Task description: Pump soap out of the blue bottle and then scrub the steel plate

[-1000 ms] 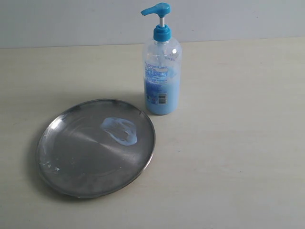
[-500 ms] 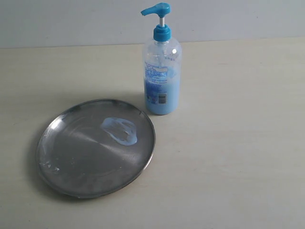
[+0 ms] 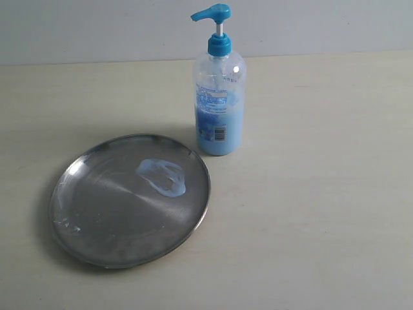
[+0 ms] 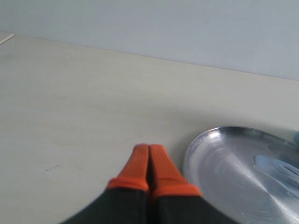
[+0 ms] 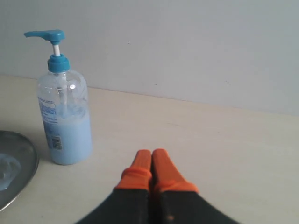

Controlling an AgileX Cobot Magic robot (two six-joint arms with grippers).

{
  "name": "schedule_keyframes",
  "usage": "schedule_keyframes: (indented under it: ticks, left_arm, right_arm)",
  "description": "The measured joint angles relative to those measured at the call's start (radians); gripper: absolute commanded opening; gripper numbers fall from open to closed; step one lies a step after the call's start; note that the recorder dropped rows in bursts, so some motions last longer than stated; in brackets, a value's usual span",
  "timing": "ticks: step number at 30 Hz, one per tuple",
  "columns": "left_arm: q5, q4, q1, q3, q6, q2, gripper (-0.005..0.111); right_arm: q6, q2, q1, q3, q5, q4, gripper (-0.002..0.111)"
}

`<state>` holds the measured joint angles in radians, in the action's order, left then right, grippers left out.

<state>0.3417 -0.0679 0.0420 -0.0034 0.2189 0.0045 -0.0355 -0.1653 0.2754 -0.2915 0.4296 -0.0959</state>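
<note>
The blue bottle [image 3: 219, 97] stands upright on the table, its pump head raised, just behind the right rim of the steel plate [image 3: 110, 232]. A smeared patch of pale blue soap [image 3: 162, 176] lies on the plate's upper middle. Neither arm shows in the exterior view. In the left wrist view my left gripper [image 4: 149, 148] is shut and empty over bare table, beside the steel plate [image 4: 219, 163] with the soap [image 4: 275, 168] on it. My right gripper [image 5: 151, 153] is shut and empty, apart from the blue bottle [image 5: 65, 116]; the steel plate [image 5: 23, 179] edge shows past it.
A pale beige table [image 3: 322, 194] runs back to a light grey wall [image 3: 97, 26]. A small whitish residue mark [image 3: 68, 225] sits near the plate's left rim.
</note>
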Motion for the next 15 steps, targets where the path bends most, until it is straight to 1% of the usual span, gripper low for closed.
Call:
schedule_keyframes:
  ticks: [11,15]
  left_arm:
    - [0.001,0.000,0.000,0.000,0.000,0.000,0.001]
    - [0.001,0.000,0.000,0.000,0.000,0.000,0.001]
  right_arm:
    - [0.002,0.150,-0.136,0.160,-0.061,0.069,0.000]
    - [0.002,0.160,-0.169,0.218,-0.099,0.082,0.000]
